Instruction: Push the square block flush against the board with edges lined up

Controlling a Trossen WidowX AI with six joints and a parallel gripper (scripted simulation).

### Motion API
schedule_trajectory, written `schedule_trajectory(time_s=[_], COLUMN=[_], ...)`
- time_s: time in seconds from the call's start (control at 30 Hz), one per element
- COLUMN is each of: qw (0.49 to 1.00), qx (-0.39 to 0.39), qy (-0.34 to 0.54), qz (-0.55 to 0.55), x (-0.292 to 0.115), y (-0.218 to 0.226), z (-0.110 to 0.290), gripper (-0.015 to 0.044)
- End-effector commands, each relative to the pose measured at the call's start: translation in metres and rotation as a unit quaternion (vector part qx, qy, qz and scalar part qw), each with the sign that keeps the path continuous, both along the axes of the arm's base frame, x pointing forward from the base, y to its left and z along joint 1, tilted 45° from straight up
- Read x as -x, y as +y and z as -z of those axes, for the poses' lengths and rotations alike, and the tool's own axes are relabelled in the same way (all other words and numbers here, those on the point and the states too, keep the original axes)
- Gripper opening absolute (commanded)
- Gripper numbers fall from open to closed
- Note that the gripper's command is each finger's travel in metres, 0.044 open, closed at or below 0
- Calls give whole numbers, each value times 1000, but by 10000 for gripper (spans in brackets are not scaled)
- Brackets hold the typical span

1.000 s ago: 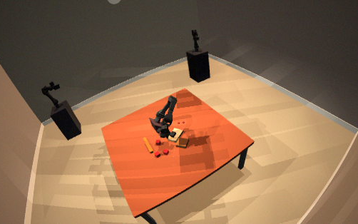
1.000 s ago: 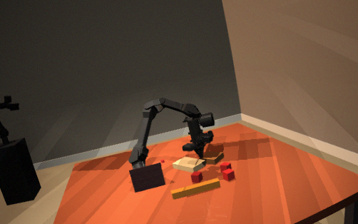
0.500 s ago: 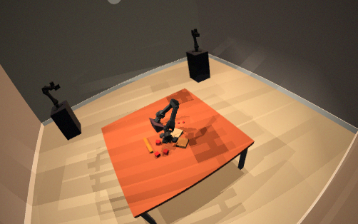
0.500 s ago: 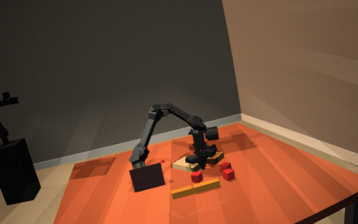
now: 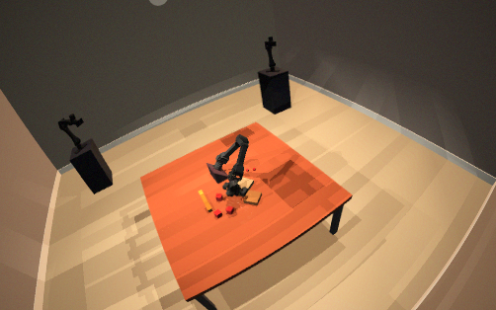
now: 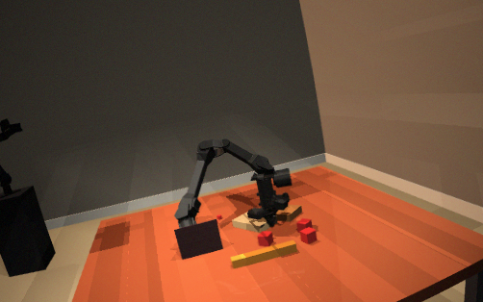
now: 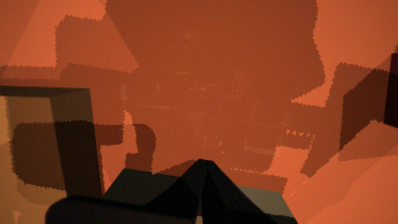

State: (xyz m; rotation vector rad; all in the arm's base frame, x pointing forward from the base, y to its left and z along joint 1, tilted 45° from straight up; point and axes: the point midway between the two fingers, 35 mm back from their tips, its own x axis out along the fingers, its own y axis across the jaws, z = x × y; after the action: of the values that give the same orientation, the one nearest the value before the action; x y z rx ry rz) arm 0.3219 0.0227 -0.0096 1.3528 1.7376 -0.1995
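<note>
The flat cream board [image 5: 247,183] [image 6: 242,221] lies on the table, partly covered by the arm; its shaded face shows behind the fingers in the wrist view [image 7: 265,198]. The tan square block [image 5: 253,198] [image 6: 294,213] [image 7: 30,110] lies flat close to the board, at the left in the wrist view. Whether their sides touch is hidden by the hand. My gripper [image 5: 234,193] [image 6: 272,225] [image 7: 204,166] is shut and empty, pointing down low beside the board, with the block off to one side of the fingers.
One red cube lies near the hand, with two more farther toward the table's front in the top view. A yellow bar [image 5: 205,199] [image 6: 264,255] lies beyond them. Tiny red pieces [image 5: 254,169] [image 6: 219,217] lie near the arm's base.
</note>
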Motion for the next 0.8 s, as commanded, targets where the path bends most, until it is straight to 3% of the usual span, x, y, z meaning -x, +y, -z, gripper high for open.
schedule_trajectory(time_s=[0.0,0.77], qw=[1000,1000], qx=[-4,-5], qy=[3,3], qz=[1,0], x=[5,24], y=[6,25], z=[-4,-22], gripper=[0,0])
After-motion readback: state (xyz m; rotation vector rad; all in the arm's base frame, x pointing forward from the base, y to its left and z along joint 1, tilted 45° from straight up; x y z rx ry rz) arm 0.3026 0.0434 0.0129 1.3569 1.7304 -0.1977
